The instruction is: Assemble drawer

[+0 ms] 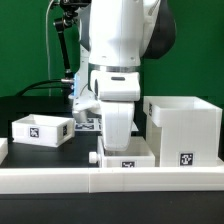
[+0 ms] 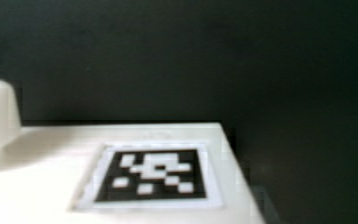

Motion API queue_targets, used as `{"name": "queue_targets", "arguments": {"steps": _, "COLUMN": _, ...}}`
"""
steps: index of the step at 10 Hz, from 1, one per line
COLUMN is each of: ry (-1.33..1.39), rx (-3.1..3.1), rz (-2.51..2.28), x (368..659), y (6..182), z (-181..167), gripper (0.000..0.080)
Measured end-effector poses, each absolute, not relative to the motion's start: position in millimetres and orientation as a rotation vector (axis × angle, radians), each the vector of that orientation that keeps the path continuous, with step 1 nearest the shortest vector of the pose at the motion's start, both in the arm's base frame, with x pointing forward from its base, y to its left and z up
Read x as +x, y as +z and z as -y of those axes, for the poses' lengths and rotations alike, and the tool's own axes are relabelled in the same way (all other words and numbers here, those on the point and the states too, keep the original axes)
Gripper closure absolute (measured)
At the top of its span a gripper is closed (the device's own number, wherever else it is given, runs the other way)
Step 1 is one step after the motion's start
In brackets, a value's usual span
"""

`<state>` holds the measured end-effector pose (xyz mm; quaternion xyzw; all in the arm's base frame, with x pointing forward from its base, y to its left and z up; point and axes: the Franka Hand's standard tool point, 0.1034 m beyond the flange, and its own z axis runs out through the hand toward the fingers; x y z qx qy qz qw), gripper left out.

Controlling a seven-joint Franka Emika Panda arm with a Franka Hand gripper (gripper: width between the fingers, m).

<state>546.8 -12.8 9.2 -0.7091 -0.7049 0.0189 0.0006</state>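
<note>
Drawer housing (image 1: 183,130) stood on the dark table (image 1: 50,155). One small tray (image 1: 128,152) sat just beside the housing, toward the exterior view's left, directly under the gripper (image 1: 118,136). A second small tray (image 1: 42,129) lay farther from the housing on that same side. The wrist view showed a black-and-white tag (image 2: 158,175) on white plastic. Whether the claw was wide or narrow could not be told.
</note>
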Motion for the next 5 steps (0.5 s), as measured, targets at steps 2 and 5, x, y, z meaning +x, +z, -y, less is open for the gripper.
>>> {"name": "queue_targets", "arguments": {"steps": 2, "ry": 0.041, "rx": -2.247, "rz": 2.209, "x": 547.5, "y": 8.8, "z": 13.4, "gripper": 0.0758}}
{"name": "queue_targets", "arguments": {"steps": 5, "ry": 0.046, "rx": -2.243, "rz": 2.212, "x": 545.9, "y": 7.8, "z": 12.7, "gripper": 0.0758}}
